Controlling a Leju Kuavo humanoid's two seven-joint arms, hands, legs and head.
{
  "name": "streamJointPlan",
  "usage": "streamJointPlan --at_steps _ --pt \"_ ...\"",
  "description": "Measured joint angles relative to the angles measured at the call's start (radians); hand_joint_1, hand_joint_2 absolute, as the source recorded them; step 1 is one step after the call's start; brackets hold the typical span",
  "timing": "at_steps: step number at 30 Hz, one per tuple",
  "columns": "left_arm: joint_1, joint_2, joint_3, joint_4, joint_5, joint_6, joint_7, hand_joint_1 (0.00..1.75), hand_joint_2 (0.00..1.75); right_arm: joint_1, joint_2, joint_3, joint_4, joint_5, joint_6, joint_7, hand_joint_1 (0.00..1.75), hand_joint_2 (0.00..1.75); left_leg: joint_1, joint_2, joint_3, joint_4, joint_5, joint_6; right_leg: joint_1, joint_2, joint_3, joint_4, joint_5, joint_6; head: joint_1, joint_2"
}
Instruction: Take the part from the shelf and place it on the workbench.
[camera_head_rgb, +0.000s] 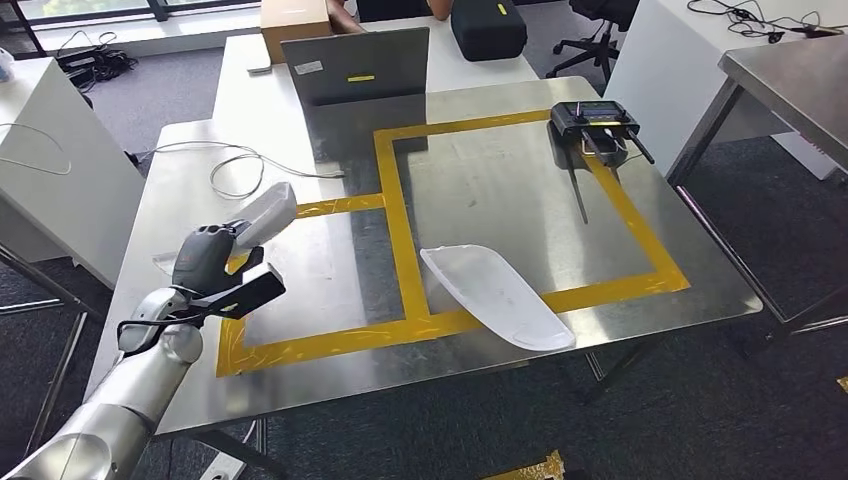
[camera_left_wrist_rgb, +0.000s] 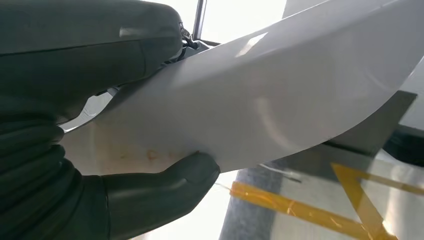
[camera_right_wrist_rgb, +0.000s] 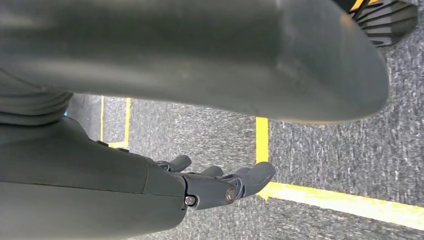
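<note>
In the head view the left hand (camera_head_rgb: 215, 268) holds a white part (camera_head_rgb: 265, 216) above the left end of the table (camera_head_rgb: 500, 180), over the yellow tape (camera_head_rgb: 395, 215) outline; the part's long axis runs from the hand up and away to the right, its free end pointing toward the table's far side and tilted upward; a second white part (camera_head_rgb: 495, 295) already lies flat across the near tape line, its long axis slanting from mid-table toward the near right edge; a black device (camera_head_rgb: 593, 122) sits at the far right corner; the step in hand looks like the placing, and the next move calls for lowering the part, levelling it onto the steel, then letting go; in the left wrist view the thumb (camera_left_wrist_rgb: 165, 192) and fingers (camera_left_wrist_rgb: 100, 55) pinch the part from opposite faces, its broad curved sheet reaching away over the tape; in the right wrist view the right hand (camera_right_wrist_rgb: 220, 182) hangs over carpet, fingers loosely spread, holding nothing.
</note>
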Motion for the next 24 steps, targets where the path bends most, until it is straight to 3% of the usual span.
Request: streamJointPlan --at_steps 10,14,18,24 --pt "0.031 -0.041 -0.1 -0.007 0.009 -0.024 -0.014 1.75 1.75 0.001 0.0 0.0 0.0 -0.001 0.002 -0.005 0.0 0.0 0.0 -0.001 0.0 0.0 0.0 0.0 0.0 0.0 0.0 0.0 0.0 0.0 0.0 0.0" --pt "0.03 -0.042 -0.14 -0.01 0.033 -0.033 -0.011 0.0 1.75 0.001 0.0 0.0 0.0 -0.001 0.009 -0.025 0.0 0.0 0.0 -0.001 0.0 0.0 0.0 0.0 0.0 0.0 0.0 0.0 0.0 0.0 0.0 0.0" --pt "0.028 -0.038 -0.161 -0.007 0.058 -0.054 0.032 0.0 0.0 0.002 -0.002 0.0 0.0 -0.002 0.016 -0.027 0.0 0.0 0.0 -0.001 0.0 0.0 0.0 0.0 0.0 0.0 0.0 0.0 0.0 0.0 0.0 0.0" --pt "0.013 -0.022 -0.166 -0.001 0.115 -0.083 0.103 0.0 0.0 0.006 -0.006 0.0 0.0 -0.006 0.014 -0.011 0.0 0.0 0.0 -0.001 0.0 0.0 0.0 0.0 0.0 0.0 0.0 0.0 0.0 0.0 0.0 0.0"
